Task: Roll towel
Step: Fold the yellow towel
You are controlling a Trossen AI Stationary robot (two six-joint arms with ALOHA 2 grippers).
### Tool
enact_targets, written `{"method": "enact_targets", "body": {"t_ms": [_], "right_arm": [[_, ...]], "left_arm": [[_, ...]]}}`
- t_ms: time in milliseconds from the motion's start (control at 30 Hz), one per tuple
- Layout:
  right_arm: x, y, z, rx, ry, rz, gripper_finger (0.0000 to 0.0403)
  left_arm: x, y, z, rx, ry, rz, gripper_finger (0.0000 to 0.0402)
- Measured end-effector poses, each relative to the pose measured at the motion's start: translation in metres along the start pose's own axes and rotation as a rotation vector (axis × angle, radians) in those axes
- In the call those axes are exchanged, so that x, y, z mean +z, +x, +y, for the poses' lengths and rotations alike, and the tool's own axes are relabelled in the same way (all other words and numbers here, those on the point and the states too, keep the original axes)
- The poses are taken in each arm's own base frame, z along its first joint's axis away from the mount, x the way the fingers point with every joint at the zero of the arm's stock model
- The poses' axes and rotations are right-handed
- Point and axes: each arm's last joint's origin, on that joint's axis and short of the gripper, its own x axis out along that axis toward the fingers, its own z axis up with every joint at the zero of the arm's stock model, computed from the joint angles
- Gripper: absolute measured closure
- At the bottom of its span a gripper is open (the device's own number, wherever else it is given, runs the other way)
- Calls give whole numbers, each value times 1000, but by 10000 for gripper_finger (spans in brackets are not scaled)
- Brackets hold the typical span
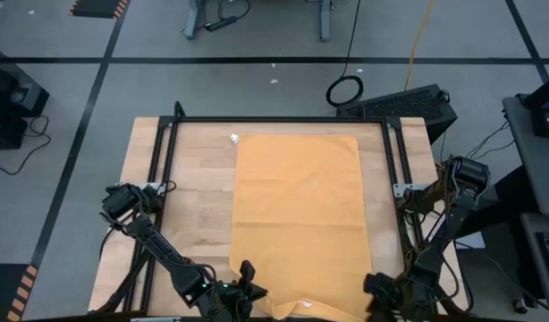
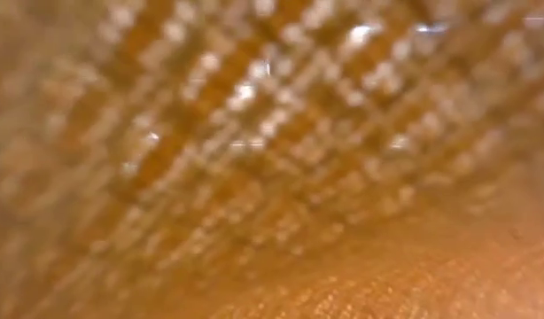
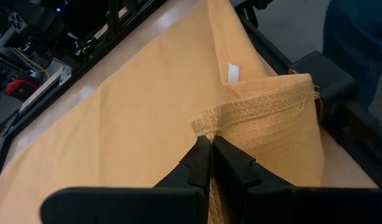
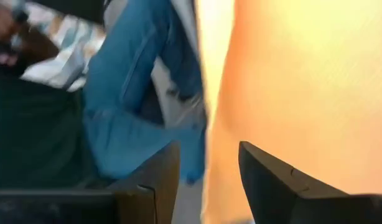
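left gripper pinched shut on near hem of towel, left corner. cloth stretches straight away from it, long axis running off toward far edge of table, so roll goes forward i guess. right gripper at right near corner, fingers apart, towel just beside, no grip visible. both arms equally near. count: one towel, one white tag, two grippers.
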Motion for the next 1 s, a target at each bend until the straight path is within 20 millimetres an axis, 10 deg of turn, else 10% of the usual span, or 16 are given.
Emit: {"method": "enact_targets", "body": {"t_ms": [300,600,1000], "right_arm": [[52,5,-22,-239,-149,-148,248],[159,-8,-71,-660,-213,-434,248],[274,-43,-120,-563,-300,-480,332]], "left_arm": [[0,1,2,4,-2,3,382],[-1,4,5,11,-8,8,382],[-2,11,15,31,-24,22,382]]}}
